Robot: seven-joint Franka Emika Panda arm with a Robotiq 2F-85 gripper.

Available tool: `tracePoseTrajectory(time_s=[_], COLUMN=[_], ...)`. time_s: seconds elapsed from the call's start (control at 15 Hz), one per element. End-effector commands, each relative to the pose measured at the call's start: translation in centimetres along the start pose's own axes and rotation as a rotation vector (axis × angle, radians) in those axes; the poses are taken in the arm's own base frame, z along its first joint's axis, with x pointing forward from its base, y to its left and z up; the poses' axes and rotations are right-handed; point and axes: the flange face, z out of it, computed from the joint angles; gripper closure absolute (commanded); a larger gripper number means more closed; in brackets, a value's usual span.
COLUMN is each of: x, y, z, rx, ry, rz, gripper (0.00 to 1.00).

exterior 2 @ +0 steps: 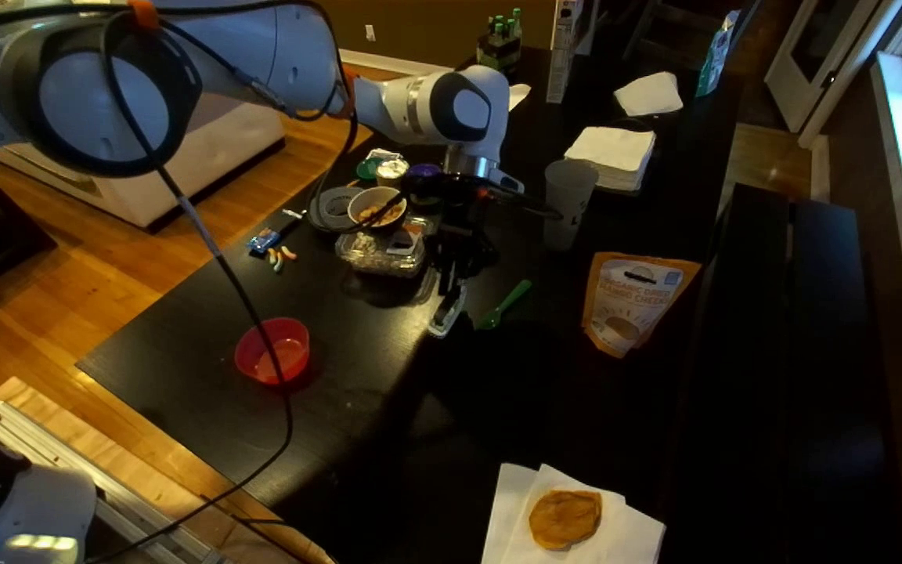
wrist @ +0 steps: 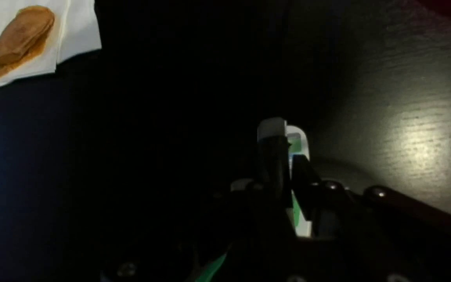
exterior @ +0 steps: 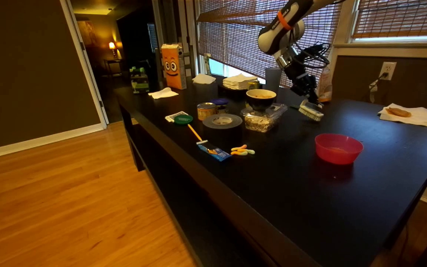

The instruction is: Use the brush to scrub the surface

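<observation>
Gripper (wrist: 289, 156) holds brush (exterior: 311, 111) well inside the tabletop (exterior: 291, 185) edges

Its jaws are narrowed around the brush, bristles down; contact with the tabletop is unclear. In an exterior view, a green utensil (exterior 2: 506, 304) lies just beside, a clear container (exterior 2: 385, 262) near. Bare room opens toward the red bowl (exterior: 338, 150) and napkin (exterior: 421, 118).

The robot arm (exterior: 281, 31) reaches down over the brush (exterior: 311, 112). Its gripper (exterior: 313, 99) angles downward, both fingers (wrist: 274, 156) pinched around that brush.
</observation>
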Motion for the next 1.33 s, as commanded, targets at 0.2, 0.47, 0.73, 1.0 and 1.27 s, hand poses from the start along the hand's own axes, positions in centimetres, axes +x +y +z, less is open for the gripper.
tracePoseTrajectory(time_s=[0.2,0.47,0.73,1.0,1.27], x=[-4.4,-5.7,-6.6,-7.4,-9.0], y=[2.0,2.7,2.2,1.2,0.3], z=[4.3,6.0,6.8,5.4,2.2], rx=[0.069,0.076,0.085,0.096,0.117], ry=[-0.145,-0.209,-0.315,-0.334,-0.258], rz=[-0.061,-0.073,-0.115,-0.120,-0.128], gripper=[0.94,0.94,0.94,0.45,0.16])
